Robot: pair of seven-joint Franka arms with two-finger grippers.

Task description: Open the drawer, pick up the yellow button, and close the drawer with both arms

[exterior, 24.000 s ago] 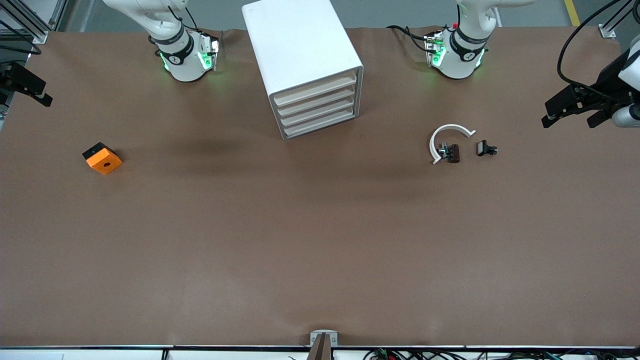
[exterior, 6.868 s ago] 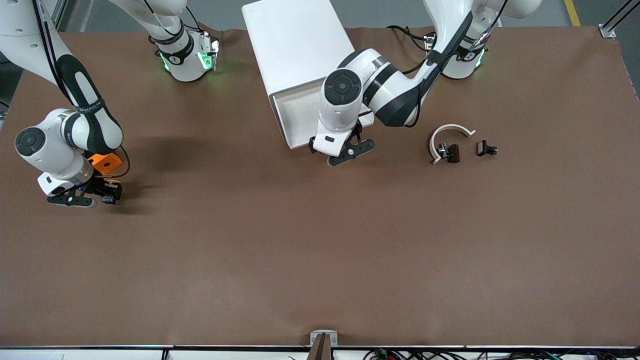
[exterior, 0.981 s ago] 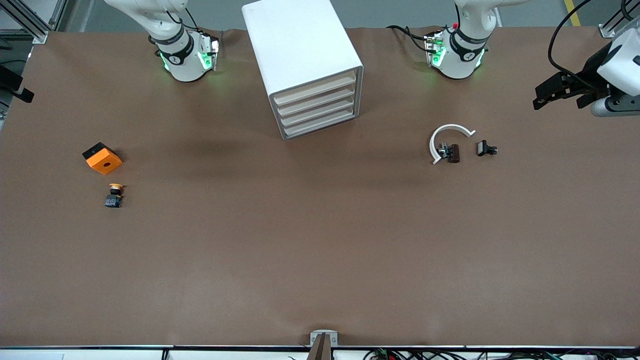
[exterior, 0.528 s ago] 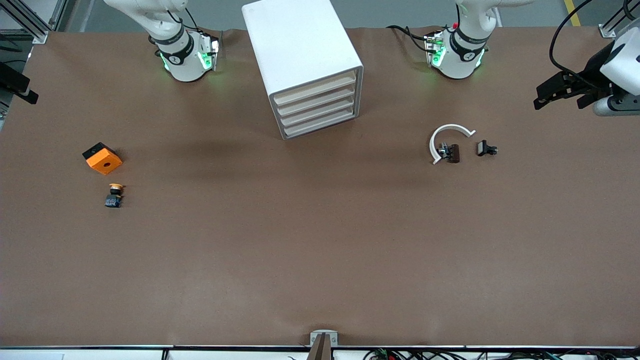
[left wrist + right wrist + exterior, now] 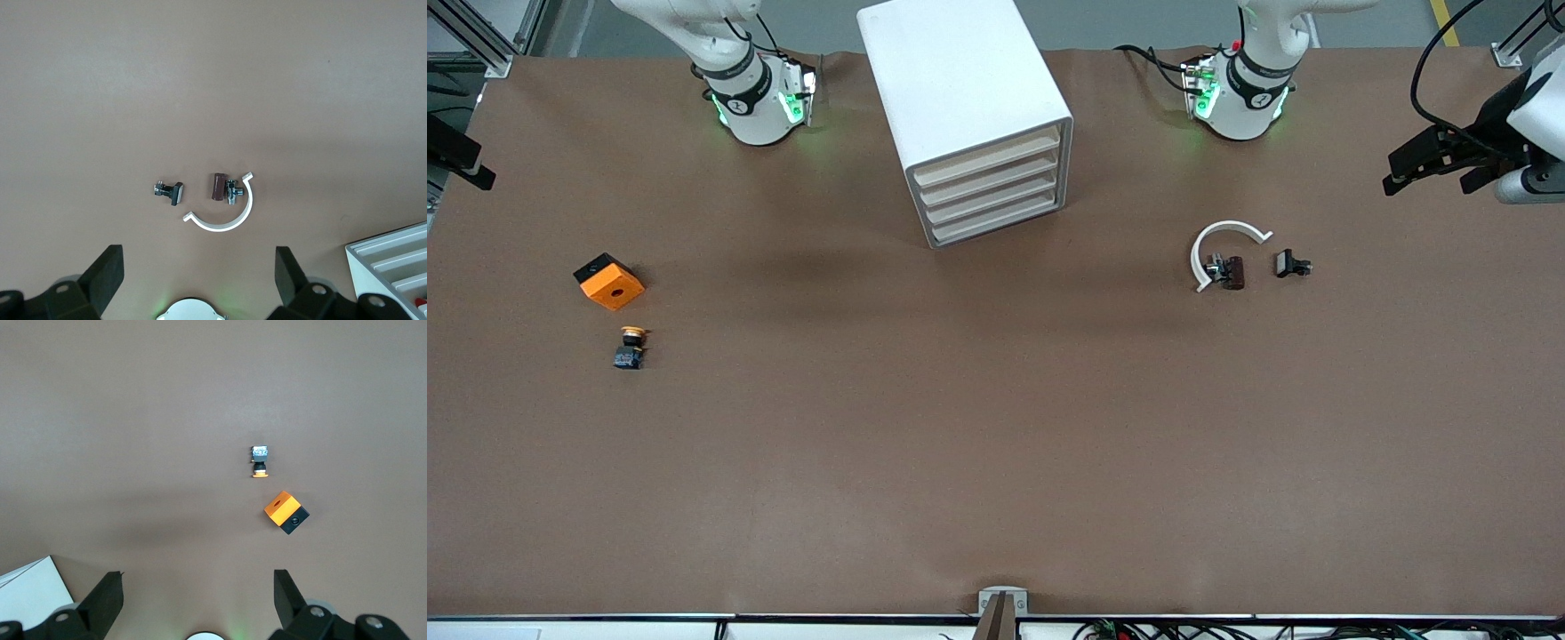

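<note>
The white cabinet (image 5: pixel 965 107) stands between the two arm bases, and its top drawer (image 5: pixel 987 162) is shut flush like those below it. The button (image 5: pixel 631 347), orange cap on a dark body, lies on the brown table toward the right arm's end, just nearer the front camera than the orange block (image 5: pixel 608 281). In the right wrist view, the button (image 5: pixel 259 461) lies well clear of my open right gripper (image 5: pixel 198 597). That gripper (image 5: pixel 463 164) hangs at the table's edge. My left gripper (image 5: pixel 1436 173) hangs open at the left arm's end, empty in its wrist view (image 5: pixel 198 280).
Two small black clips (image 5: pixel 1227 269) (image 5: pixel 1291 264) and a white curved strip (image 5: pixel 1223 236) lie toward the left arm's end; the left wrist view also shows the strip (image 5: pixel 227 220). A cabinet corner (image 5: pixel 393 260) shows in the left wrist view.
The left gripper has drifted slightly. The button, the block, the clips and the cabinet lie as before.
</note>
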